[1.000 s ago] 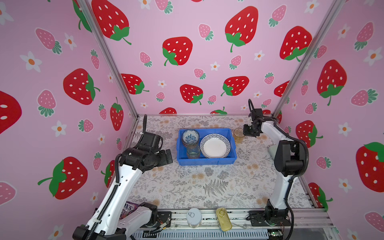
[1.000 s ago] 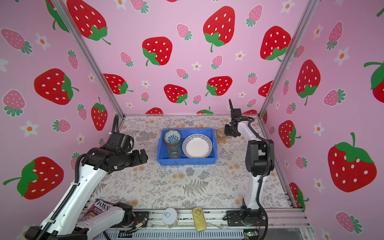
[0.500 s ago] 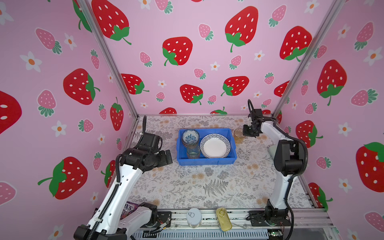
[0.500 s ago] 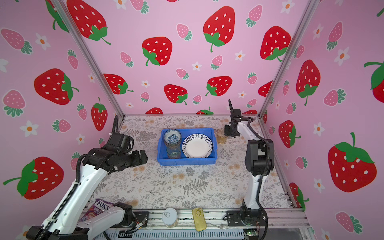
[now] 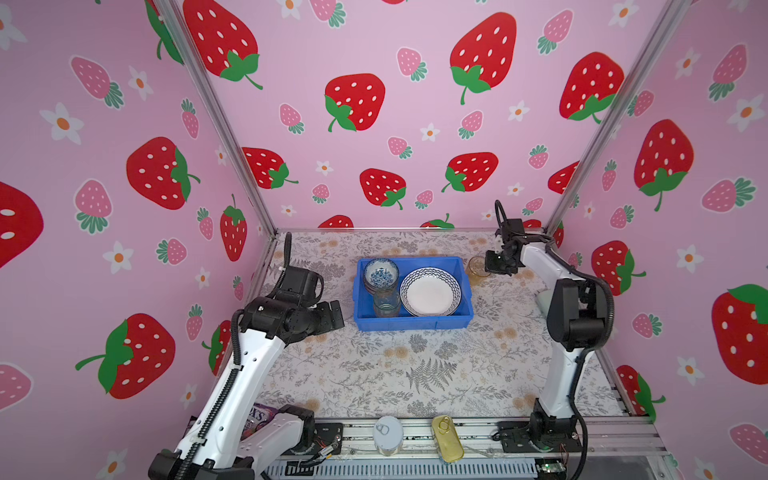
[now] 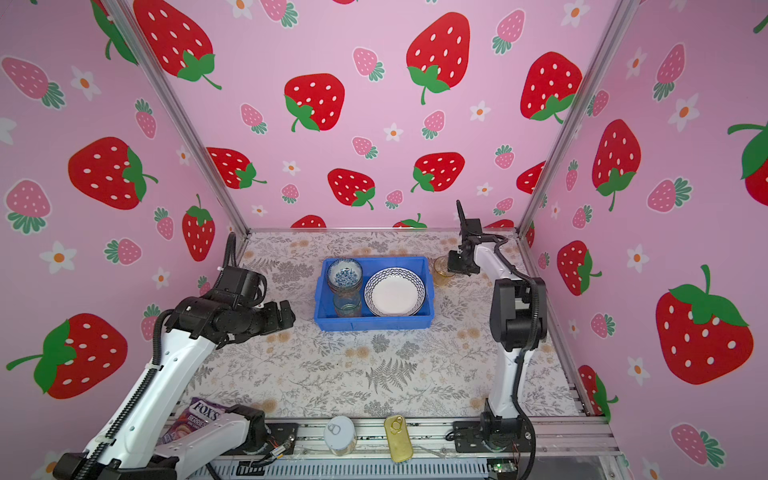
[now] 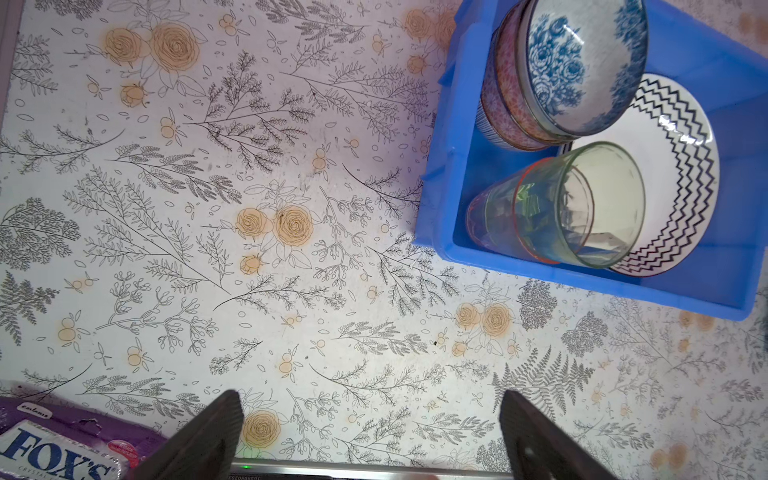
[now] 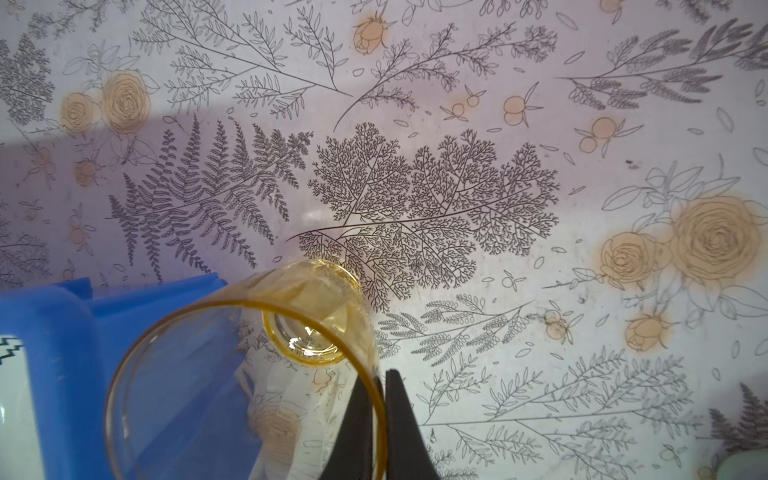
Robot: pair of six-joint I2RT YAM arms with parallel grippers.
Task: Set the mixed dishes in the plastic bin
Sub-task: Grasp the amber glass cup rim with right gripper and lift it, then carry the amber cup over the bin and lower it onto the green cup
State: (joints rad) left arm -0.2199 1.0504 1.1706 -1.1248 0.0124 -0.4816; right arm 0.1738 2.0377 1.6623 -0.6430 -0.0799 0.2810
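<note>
Right wrist view showed the right gripper [image 8: 383, 388] pinched shut on the rim wall of the amber tumbler [image 8: 307, 334], one finger inside and one outside. The plastic bin [image 8: 62, 374] sat just beside the glass. Both top views added that the tumbler stood upright, apparently on the table [image 5: 415, 374], outside the bin's right wall, so the move looked like lift, then left over the rim. The left gripper [image 5: 332, 311] hung wide open and empty on the bin's left side.

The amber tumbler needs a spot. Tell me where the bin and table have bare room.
Bin crowded: bowls and green tumbler fill its left, the plate its right; only the back-right corner is bare. Table between bin and silver tin is open.
</note>
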